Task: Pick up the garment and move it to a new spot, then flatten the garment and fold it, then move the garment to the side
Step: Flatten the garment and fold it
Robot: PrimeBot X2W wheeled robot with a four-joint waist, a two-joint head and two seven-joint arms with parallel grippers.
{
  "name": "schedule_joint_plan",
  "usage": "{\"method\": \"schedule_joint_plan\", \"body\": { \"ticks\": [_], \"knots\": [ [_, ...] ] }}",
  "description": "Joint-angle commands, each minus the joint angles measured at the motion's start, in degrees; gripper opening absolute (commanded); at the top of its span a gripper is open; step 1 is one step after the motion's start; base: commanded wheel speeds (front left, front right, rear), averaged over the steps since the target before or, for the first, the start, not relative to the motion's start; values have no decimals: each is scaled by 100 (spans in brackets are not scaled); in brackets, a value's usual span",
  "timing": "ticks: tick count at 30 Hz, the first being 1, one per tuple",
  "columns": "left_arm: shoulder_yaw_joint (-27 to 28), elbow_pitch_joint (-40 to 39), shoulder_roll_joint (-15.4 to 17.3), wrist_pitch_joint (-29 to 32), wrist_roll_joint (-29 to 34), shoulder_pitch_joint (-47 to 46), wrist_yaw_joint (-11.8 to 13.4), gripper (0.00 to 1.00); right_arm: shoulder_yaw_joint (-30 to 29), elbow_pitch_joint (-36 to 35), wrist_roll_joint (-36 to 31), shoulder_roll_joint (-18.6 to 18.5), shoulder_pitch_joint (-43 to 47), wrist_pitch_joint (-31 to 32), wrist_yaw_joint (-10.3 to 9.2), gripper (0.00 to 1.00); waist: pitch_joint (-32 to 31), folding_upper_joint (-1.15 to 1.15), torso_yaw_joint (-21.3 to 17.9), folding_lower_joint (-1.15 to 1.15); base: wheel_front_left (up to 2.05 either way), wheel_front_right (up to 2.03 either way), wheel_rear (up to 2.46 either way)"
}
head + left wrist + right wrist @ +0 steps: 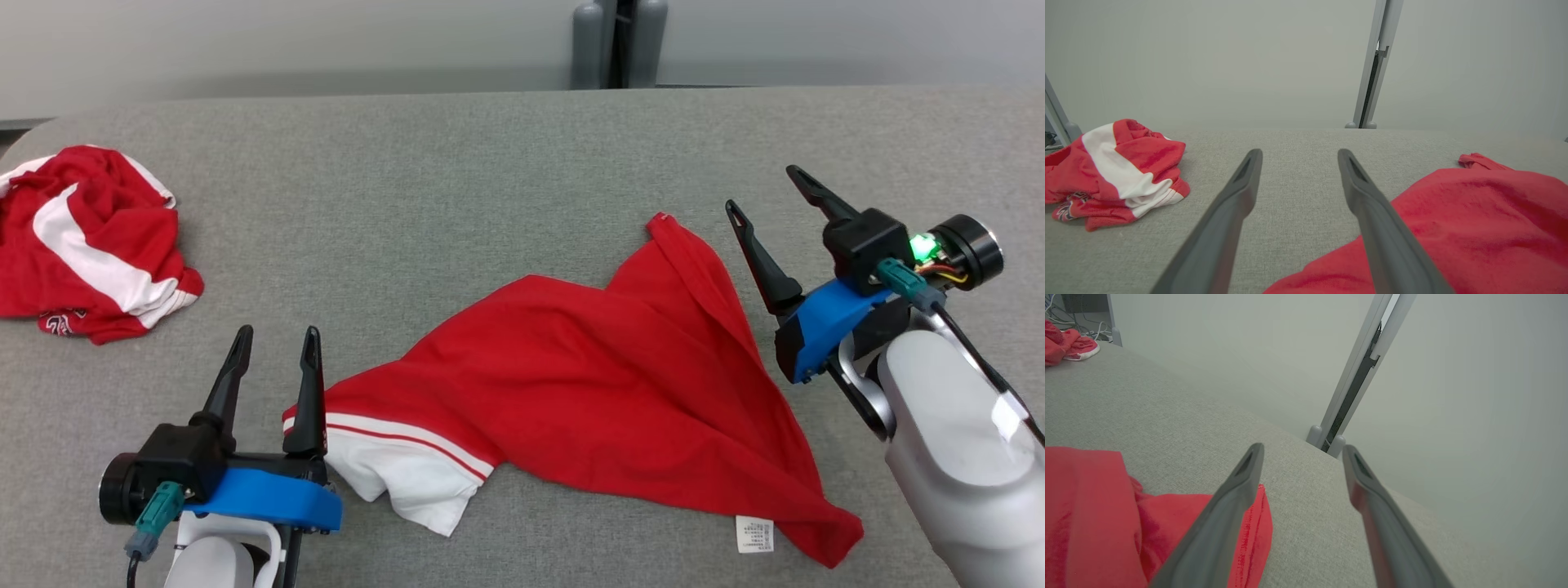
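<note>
Crumpled red-white shirt (pixel 90 245), grey post (pixel 589 49)

— Garments on the worktop (pixel 490 147)?
— Two: one red garment (pixel 588 367), one red-and-white bundle (pixel 90 245).
— Tags?
— One white label (pixel 753 534).
— Arms?
— Two, left arm (pixel 216 563) and right arm (pixel 955 425), one pair of jaws each.
— Behind?
— Two grey posts (pixel 589 45).
</note>
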Motion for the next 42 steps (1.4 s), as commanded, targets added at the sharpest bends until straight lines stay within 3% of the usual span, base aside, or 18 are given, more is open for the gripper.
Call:
{"method": "schedule_joint_plan", "body": {
  "ticks": [1, 17, 18, 19, 20, 26, 33, 42],
  "knots": [
    [-28, -27, 20, 1, -44, -83, 35, 100, 76, 144, 20, 39, -178, 64, -4, 100, 141, 0, 154, 0, 0, 0, 0],
    [-356, -55, 19, 1, -336, -409, 169, 100, 934, 2414, 493, 7, -1235, 841, -4, 100, 650, 0, 710, 0, 0, 0, 0],
    [-363, -55, 19, 1, -349, -412, 179, 100, 953, 2538, 596, 26, -1274, 907, -4, 41, 661, 0, 717, 0, 0, 0, 0],
    [-367, -55, 19, 1, -358, -414, 188, 100, 998, 2666, 690, 53, -1280, 994, -4, 10, 671, 0, 721, 0, 0, 0, 0],
    [-371, -56, 19, 1, -363, -416, 187, 100, 1059, 2740, 762, 65, -1283, 1009, -4, 0, 679, 0, 722, 0, 0, 0, 0],
    [-320, -36, 19, 1, -315, -428, 207, 100, 1099, 2839, 1006, -21, -1594, 404, -6, 0, 660, 0, 636, 0, 0, 0, 0],
    [-257, -23, 20, 1, -260, -435, 156, 100, 724, 2928, 929, -148, -2012, -513, -6, 0, 554, 0, 490, 0, 0, 0, 0],
    [-300, -44, 20, 1, -296, -432, 145, 100, -56, 3135, 519, -266, -2418, -806, -6, 0, 523, 0, 506, 0, 0, 0, 0]
  ]
}}
